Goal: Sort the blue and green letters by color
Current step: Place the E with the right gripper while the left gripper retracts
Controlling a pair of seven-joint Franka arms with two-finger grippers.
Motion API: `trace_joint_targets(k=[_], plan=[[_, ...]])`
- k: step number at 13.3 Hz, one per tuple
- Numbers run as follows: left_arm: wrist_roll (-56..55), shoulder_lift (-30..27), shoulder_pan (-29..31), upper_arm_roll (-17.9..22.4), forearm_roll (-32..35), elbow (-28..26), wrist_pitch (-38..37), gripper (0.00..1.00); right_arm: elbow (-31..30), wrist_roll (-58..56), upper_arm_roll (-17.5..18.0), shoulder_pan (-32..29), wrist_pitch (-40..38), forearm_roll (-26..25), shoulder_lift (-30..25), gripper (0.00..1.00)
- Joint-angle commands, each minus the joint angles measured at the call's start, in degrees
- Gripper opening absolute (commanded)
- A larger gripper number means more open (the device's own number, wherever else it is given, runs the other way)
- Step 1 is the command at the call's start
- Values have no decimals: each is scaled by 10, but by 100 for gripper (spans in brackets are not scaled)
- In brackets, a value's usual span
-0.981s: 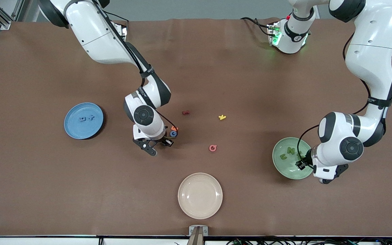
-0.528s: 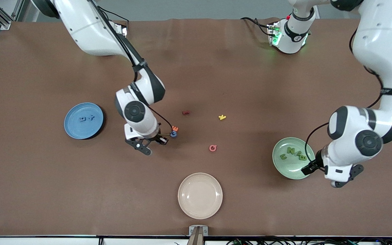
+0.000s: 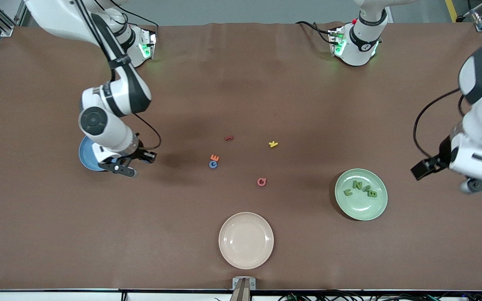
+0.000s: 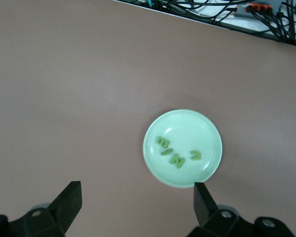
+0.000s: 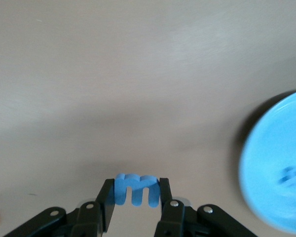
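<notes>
We see the blue M (image 5: 134,190) pinched between the fingers of the right end effector (image 5: 134,197), up in the air beside the blue plate (image 3: 87,156), which carries more blue letters (image 5: 289,173). The blue C (image 3: 213,164) lies mid-table, touching the orange E (image 3: 214,157). Four green letters (image 3: 360,187) sit in the green plate (image 3: 377,207) toward the left arm's end. The left end effector (image 4: 135,203) hangs empty, fingers wide apart, off the plate's edge. The table (image 3: 241,83) has a brown cover; cables run along its front edge.

A second ago the right end effector was down by the blue C, the left one over the green plate; both have moved away.
</notes>
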Motion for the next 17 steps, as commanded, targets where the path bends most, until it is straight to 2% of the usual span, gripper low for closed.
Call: trace_joint_targets(k=[1,3,6,7,10,17], plan=[[59,-60,3,5,-39,-20,-42,100,-37,-118,11,-64,9,21,-20,17],[86,-85,4,19,-51,-22,-69,100,-46,-218,8,-94,9,26,-22,17],[154,-115,-63,128,-93,-26,-113,100,-49,-350,8,-138,24,26,-15,17],[173,-121,-62,134,-113,-28,-121,100,-50,-386,8,-150,35,25,-12,17],[196,-124,-56,143,-119,-29,-126,100,-55,-460,7,-167,62,20,12,17],[197,-121,-56,142,-120,-26,-120,100,-69,-519,7,-176,72,19,33,17]])
